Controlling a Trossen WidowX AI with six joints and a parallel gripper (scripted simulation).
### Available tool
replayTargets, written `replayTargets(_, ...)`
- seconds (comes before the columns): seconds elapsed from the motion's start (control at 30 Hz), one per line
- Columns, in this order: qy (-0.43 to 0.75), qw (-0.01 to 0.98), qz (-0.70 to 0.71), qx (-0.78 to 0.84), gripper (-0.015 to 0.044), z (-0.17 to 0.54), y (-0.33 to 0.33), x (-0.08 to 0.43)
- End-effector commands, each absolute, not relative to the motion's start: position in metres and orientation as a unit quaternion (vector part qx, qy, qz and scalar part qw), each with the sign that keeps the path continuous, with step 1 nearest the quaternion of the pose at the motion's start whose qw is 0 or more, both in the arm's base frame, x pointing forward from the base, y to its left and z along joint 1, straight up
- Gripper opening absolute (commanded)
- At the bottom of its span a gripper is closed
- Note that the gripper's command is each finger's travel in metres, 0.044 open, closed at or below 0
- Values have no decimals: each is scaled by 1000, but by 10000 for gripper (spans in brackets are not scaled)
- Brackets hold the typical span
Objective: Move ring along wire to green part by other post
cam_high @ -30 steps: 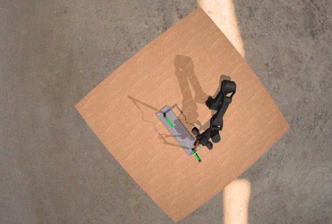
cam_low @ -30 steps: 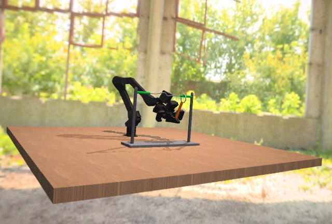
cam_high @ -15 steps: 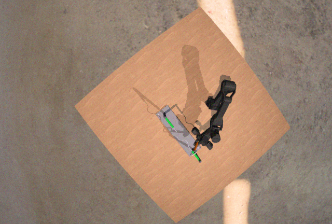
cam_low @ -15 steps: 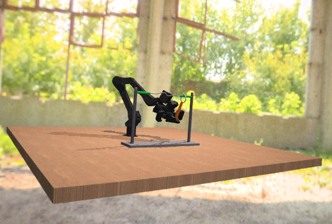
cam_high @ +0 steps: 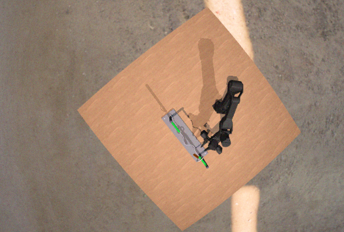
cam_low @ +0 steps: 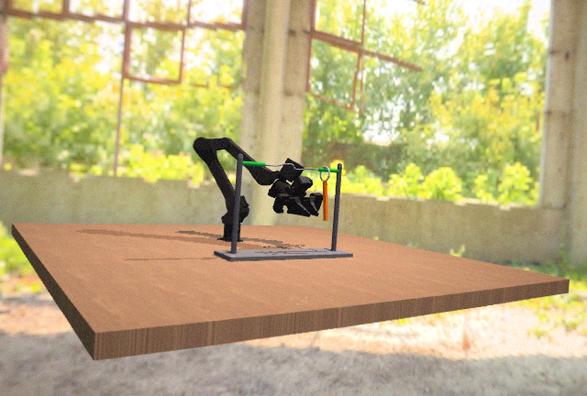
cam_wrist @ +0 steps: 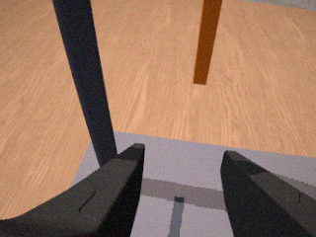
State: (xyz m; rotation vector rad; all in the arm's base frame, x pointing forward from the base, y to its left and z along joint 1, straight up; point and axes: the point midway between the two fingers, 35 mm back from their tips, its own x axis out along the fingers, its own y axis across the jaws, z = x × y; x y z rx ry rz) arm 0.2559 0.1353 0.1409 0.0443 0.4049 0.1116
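Note:
The ring (cam_high: 200, 160) (cam_low: 320, 175) hangs around the green part (cam_high: 203, 162) (cam_low: 334, 170) by the right post (cam_low: 336, 212) in the exterior view. Its orange handle (cam_high: 195, 156) (cam_low: 325, 201) (cam_wrist: 206, 44) hangs down free, nearly upright in the exterior view. In the top view it lies on the far side of the wire from the arm. My gripper (cam_high: 202, 150) (cam_low: 315, 206) (cam_wrist: 183, 157) is partly open and empty, its fingertips short of the handle. The wrist view shows the handle's lower end beyond the fingers. The ring is outside the wrist view.
The thin grey wire (cam_high: 189, 144) (cam_low: 308, 169) runs bent between the green parts; the gripper and wrist are close to it. The other green part (cam_high: 175, 127) (cam_low: 254, 163) joins the left post (cam_low: 236, 206). A post (cam_wrist: 86, 69) stands left of the fingers on the grey base (cam_wrist: 163, 163).

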Motion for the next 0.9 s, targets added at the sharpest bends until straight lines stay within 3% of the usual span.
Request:
replayTargets(0.0, 199, 978, 54, 25, 160, 147, 134, 246)
replayTargets(0.87, 199, 978, 54, 23, 160, 155, 129, 224)
